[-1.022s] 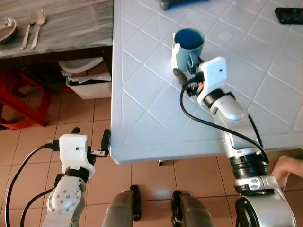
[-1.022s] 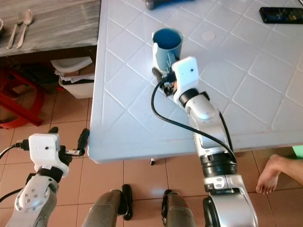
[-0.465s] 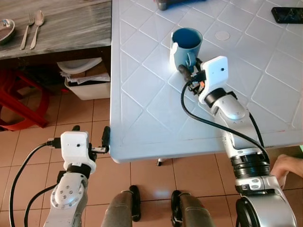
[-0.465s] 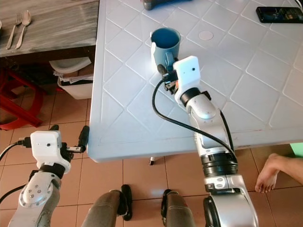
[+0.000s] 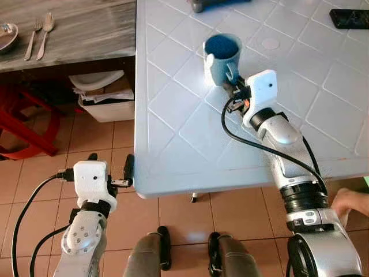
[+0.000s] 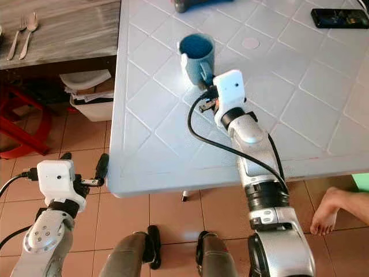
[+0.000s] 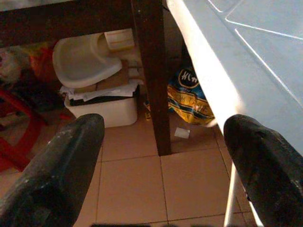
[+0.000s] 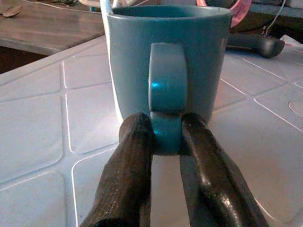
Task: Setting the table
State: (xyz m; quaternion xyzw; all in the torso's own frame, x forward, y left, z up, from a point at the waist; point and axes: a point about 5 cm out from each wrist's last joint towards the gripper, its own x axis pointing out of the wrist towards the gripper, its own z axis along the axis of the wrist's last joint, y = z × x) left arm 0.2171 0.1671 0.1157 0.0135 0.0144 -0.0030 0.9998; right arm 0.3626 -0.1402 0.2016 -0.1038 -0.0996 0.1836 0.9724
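One blue mug is standing upright on the white table, just ahead of my right gripper. I am seeing the two black fingers pinching together on the foot of the mug's handle, so that hand is clamped on it. I cannot tell from the head cameras whether anything is inside; the interior is reading as plain blue.

Left gripper is hanging low beside the table's near corner, fingers spread wide apart and holding nothing. Ahead of it, the left wrist camera is showing me what the head views half hide: a white bin under the wooden table, with a pale basin and papers piled on top, a dark table leg, and a yellow printed bag on the tiled floor.

Beyond the mug, the right wrist camera is picking up a dark grey object lying on the table. From above I am also noting a black phone well off to the gripper's right, and a fork and spoon on the wooden table.

Between the mug and the near table edge, open white surface is lying on both sides of my right arm. A person's bare foot is resting on the floor below that edge, by the arm's base.
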